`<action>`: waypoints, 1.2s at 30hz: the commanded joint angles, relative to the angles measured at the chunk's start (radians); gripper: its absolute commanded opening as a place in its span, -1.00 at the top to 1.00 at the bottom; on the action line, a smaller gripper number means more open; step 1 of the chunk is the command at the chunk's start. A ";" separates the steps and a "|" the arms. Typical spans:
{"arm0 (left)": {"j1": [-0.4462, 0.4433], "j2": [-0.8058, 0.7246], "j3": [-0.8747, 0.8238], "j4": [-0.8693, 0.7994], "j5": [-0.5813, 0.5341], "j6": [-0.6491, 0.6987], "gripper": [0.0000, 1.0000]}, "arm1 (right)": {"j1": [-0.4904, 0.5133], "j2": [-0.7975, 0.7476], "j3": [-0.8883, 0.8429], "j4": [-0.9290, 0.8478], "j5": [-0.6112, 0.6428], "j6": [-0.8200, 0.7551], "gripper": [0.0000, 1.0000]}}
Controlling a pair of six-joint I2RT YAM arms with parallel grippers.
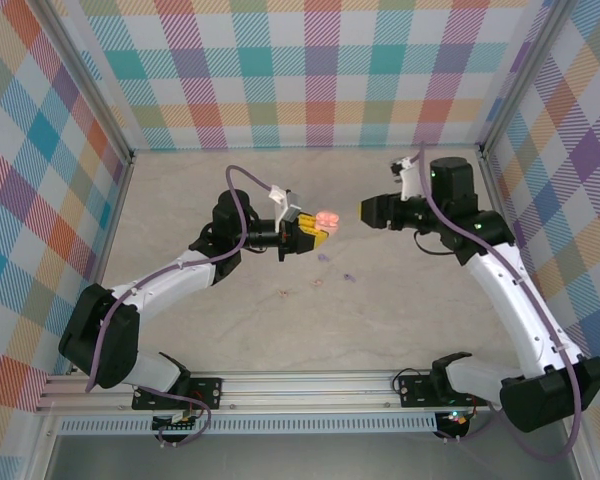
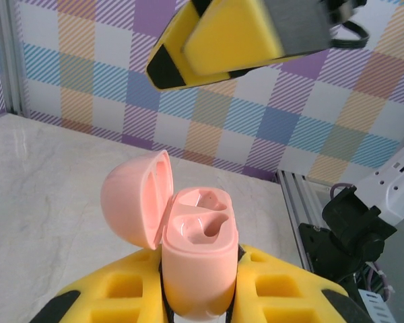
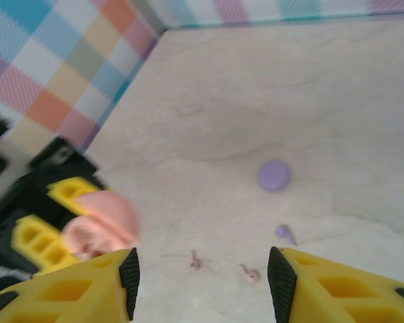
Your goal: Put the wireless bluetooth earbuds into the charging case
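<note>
Left gripper clamps the open pink case. Right gripper faces the case, jaws apart and empty; 2 pink earbuds lie below.

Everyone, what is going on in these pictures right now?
The left fingers grip an open pink charging case, raised above the table, both slots empty. The right fingers stand open, holding nothing, close in front of the case. Two pink earbuds lie on the table, not yet inserted.
</note>
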 commanded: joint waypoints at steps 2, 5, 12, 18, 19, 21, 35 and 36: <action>-0.011 -0.026 -0.015 0.082 0.026 -0.033 0.58 | -0.035 0.038 -0.045 -0.074 0.097 0.023 -0.12; -0.014 -0.039 -0.027 0.104 0.026 -0.045 0.57 | -0.038 0.078 -0.078 -0.080 0.090 0.024 -0.12; -0.014 -0.080 -0.047 0.107 0.023 -0.051 0.54 | -0.038 0.198 -0.152 -0.064 0.057 0.027 -0.15; -0.017 -0.125 -0.063 0.096 0.013 -0.052 0.53 | -0.011 0.316 -0.183 -0.019 0.017 0.026 -0.14; -0.016 -0.132 -0.067 0.091 0.011 -0.050 0.53 | -0.002 0.338 -0.182 -0.016 0.012 0.024 -0.14; -0.018 -0.147 -0.070 0.076 0.009 -0.045 0.52 | 0.021 0.386 -0.172 -0.013 0.013 0.023 -0.12; -0.022 -0.238 -0.086 0.011 0.008 -0.018 0.51 | 0.189 0.603 -0.066 -0.002 -0.027 0.022 -0.04; -0.023 -0.242 -0.086 0.007 0.007 -0.018 0.51 | 0.198 0.612 -0.063 -0.003 -0.029 0.024 -0.04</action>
